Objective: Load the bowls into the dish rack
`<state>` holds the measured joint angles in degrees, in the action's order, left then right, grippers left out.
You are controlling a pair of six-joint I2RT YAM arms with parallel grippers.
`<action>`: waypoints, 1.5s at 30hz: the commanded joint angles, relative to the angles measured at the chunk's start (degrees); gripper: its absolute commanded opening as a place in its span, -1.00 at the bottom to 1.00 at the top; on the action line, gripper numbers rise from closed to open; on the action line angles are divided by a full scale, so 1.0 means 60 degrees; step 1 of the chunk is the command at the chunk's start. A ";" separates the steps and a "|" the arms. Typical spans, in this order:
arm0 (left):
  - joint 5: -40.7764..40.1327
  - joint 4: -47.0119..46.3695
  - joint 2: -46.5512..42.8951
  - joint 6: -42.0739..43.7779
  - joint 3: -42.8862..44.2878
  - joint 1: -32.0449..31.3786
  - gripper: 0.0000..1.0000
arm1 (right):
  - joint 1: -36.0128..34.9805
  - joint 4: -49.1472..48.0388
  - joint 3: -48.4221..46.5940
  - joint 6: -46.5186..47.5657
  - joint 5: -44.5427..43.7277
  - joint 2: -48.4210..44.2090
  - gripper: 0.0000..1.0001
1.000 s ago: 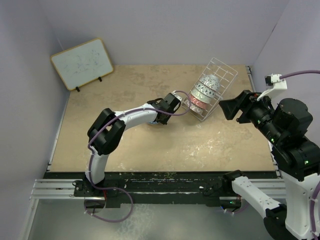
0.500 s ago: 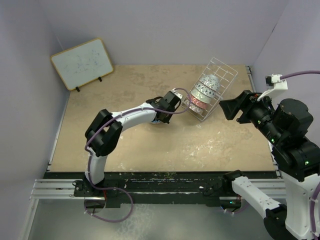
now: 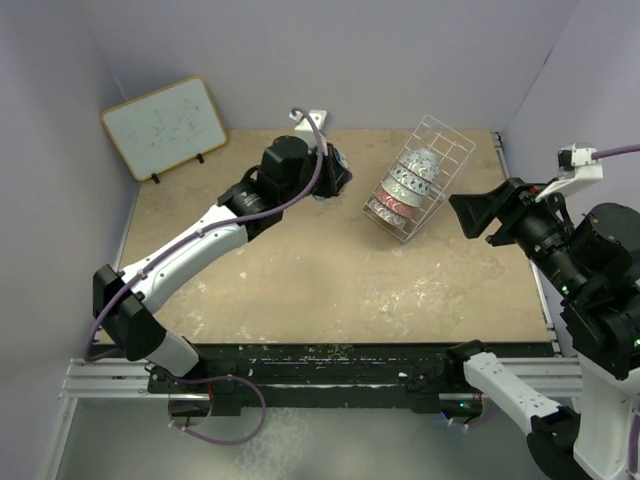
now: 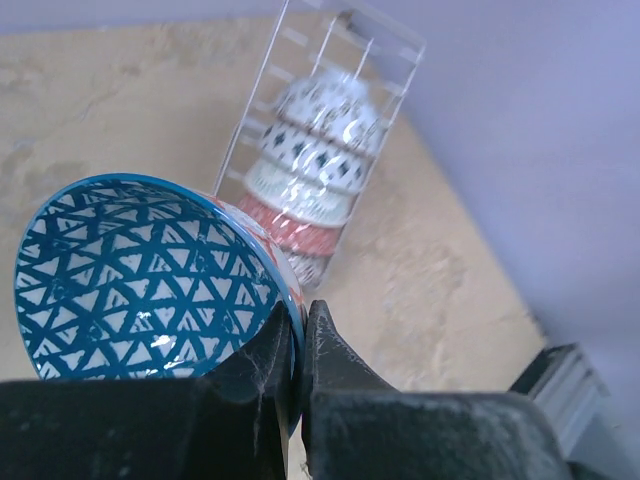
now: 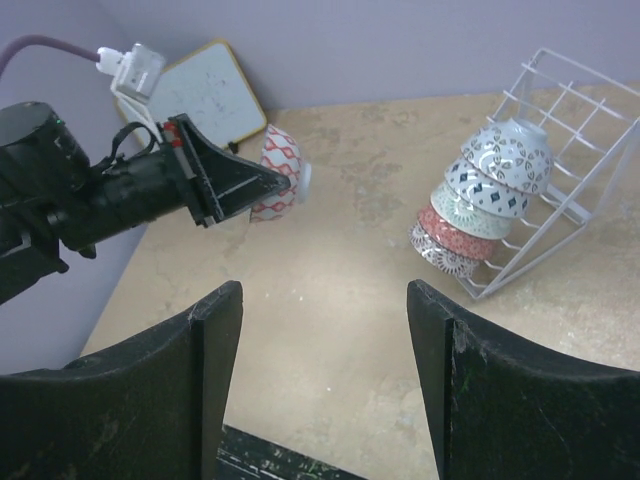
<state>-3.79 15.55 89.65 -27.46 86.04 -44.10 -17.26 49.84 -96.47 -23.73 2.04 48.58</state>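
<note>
Top view, change: a second ago the left arm reached low beside the near end of the dish rack. Now we see it raised and swung back toward the upper centre of the frame.
Top view, left gripper: closed on the blue-patterned bowl, held in the air left of the rack and well apart from it.
Top view, rack: right of centre, set at a slant, with the racked bowls nested in a row inside.
Top view, right gripper: at the right of the frame near the rack, jaws apart, holding nothing.
Top view, background: a whiteboard leans at the upper left.
Left wrist view, grip: the fingers pinch the rim of the blue-patterned bowl, which fills the lower left with its triangle-patterned inside facing us.
Left wrist view, rack: the dish rack and the racked bowls sit at upper centre, beyond the held bowl.
Right wrist view, own jaws: the right gripper stands wide with only the table between its fingers.
Right wrist view, bowl: the blue-patterned bowl hangs at the left arm's tip, upper left of centre, with the rack at the far right.
Meaning for the task: we judge the pick is done and the bowl is clear of the table. It has yet to be carried across and seated in the rack.
</note>
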 commanded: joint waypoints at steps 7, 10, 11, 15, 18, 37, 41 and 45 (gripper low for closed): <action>0.1724 -0.5598 -0.0250 -0.3808 -0.0267 0.0380 -1.00 | -0.0050 -0.0149 -0.2469 -0.0030 0.0204 0.0713 0.38; 0.2117 -0.6839 0.0557 -0.4859 0.0216 0.0378 -1.00 | -0.0054 -0.0110 -0.2837 -0.0028 0.0451 0.0858 0.38; 0.2255 -0.7312 0.0892 -0.5238 0.0383 0.0375 -1.00 | -0.0050 -0.0114 -0.2860 -0.0043 0.0487 0.0851 0.38; 0.2604 -0.8712 0.2375 -0.6669 0.1351 0.0335 -1.00 | -0.0053 -0.0088 -0.2890 0.0014 0.0451 0.0785 0.38; 0.2505 -0.9648 0.3433 -0.7287 0.2217 0.0210 -1.00 | -0.0054 -0.0006 -0.2907 0.0116 0.0404 0.0748 0.39; -0.0325 -1.2601 0.7836 -0.7967 0.6335 -0.0467 -1.00 | -0.0066 -0.0047 -0.2489 0.0376 0.0359 0.0654 0.39; -0.1169 -1.2957 0.8656 -0.7632 0.7338 -0.0670 -1.00 | -0.0096 -0.0019 -0.2497 0.0380 0.0344 0.0647 0.40; -0.1860 -1.3211 0.9583 -0.7524 0.8485 -0.0826 -1.00 | -0.0112 0.0044 -0.2520 0.0365 0.0421 0.0649 0.40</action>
<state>-8.75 -53.89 145.29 -73.84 128.84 -47.81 -17.63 51.11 -111.28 -22.48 4.03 52.38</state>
